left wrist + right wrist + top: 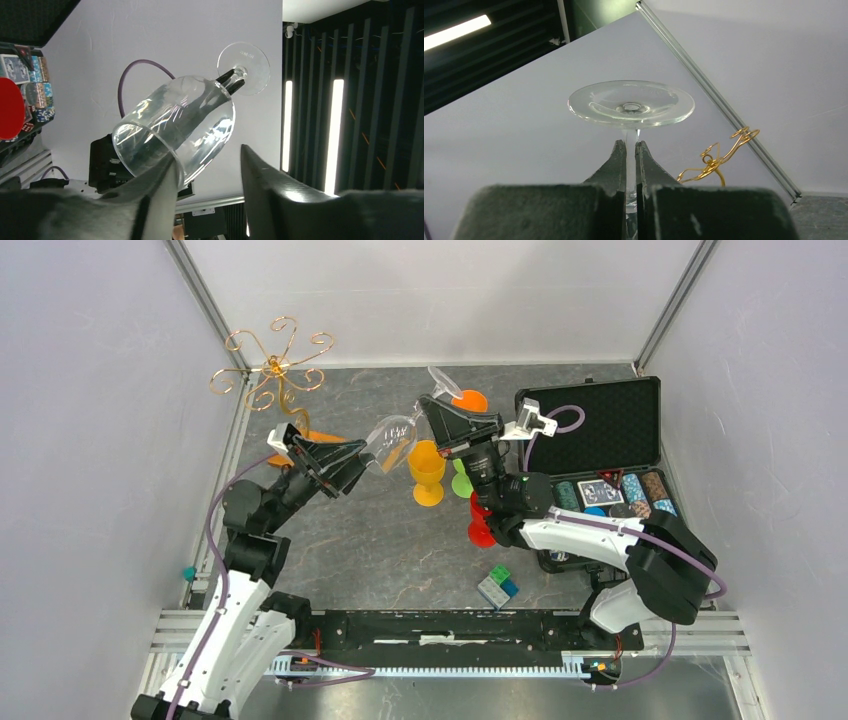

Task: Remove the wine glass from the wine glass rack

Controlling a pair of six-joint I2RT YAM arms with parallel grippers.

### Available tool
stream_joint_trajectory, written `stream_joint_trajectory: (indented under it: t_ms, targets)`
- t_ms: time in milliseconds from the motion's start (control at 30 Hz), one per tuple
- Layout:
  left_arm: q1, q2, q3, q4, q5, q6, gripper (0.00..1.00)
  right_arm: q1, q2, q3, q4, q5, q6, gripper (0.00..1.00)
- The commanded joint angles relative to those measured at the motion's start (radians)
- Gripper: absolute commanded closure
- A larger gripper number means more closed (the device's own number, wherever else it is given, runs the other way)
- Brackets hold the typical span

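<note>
Right claw is pinching narrow on the stem of the clear, round-bowled wine glass, just under its flat foot. Left claw is sitting wide, w/ its fingers apart at the bowl's rim. One finger is looking like it's touching the rim, but I can't tell if it's bearing any weight. Glass is hanging tilted in mid-air betw. the two arms, over the grey stone-look worktop. It's well apart from the thin gold wire wine glass rack w/ curled arms at the back left, so it's reading as already off.

Handling, my guess: light, rigid, thin-walled, v. fragile, and slick under hard pads. Stem is the sensible hold b/c it's narrow enough to close round. Rim is the weakest spot, so squeezing there is risking a chip. Held by the stem alone, the bowl's weight is prob. wanting to swing it.

Hard to see: the clear glass is blending into the pale wall. The stem is mostly hidden betw. the right fingers, and the rack's orange base is largely covered by the left arm.
</note>
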Motion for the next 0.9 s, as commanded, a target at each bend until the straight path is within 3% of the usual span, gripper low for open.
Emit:
stream_joint_trajectory:
  t_ms: [0,233,567,667,867]
  targets:
    - [-0.013,-0.020,-0.007,0.204,-0.085,-0.078,0.69,0.015,0.010,0.025,0.494,0.007,0.007,1.00]
    - [-0.012,-0.007,-0.006,0.317,-0.146,-0.072,0.97,0.023,0.008,0.012,0.494,0.034,0.056,1.00]
    - [-0.013,-0.020,-0.002,0.342,-0.199,-0.016,0.98,0.031,0.003,-0.045,0.494,0.053,0.100,0.99]
    - [-0.013,-0.017,-0.003,0.342,-0.202,-0.004,0.98,0.032,0.001,-0.051,0.494,0.053,0.102,0.91]
    - [-0.013,-0.013,-0.004,0.342,-0.210,0.023,0.98,0.031,-0.020,-0.071,0.485,0.049,0.086,0.64]
